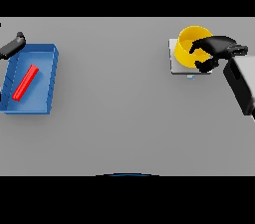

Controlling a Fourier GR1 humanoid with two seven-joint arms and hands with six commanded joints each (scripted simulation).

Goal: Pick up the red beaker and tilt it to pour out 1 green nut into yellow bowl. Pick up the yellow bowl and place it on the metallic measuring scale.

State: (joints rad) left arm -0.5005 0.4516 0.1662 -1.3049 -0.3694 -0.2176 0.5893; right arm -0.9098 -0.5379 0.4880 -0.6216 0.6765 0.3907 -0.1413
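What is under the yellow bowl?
The metallic scale sits under the yellow bowl. The right hand grips the bowl's rim, covering part of the scale.

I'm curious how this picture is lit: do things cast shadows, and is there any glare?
Head view: light is flat and even, with no glare. The blue tray throws only a faint soft shadow along its lower edge. The yellow bowl on the scale is evenly bright; the right robot hand stays featureless black.

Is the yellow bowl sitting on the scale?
Touching. In the head view the yellow bowl covers most of the scale, with no gap showing; the right hand curls over its rim.
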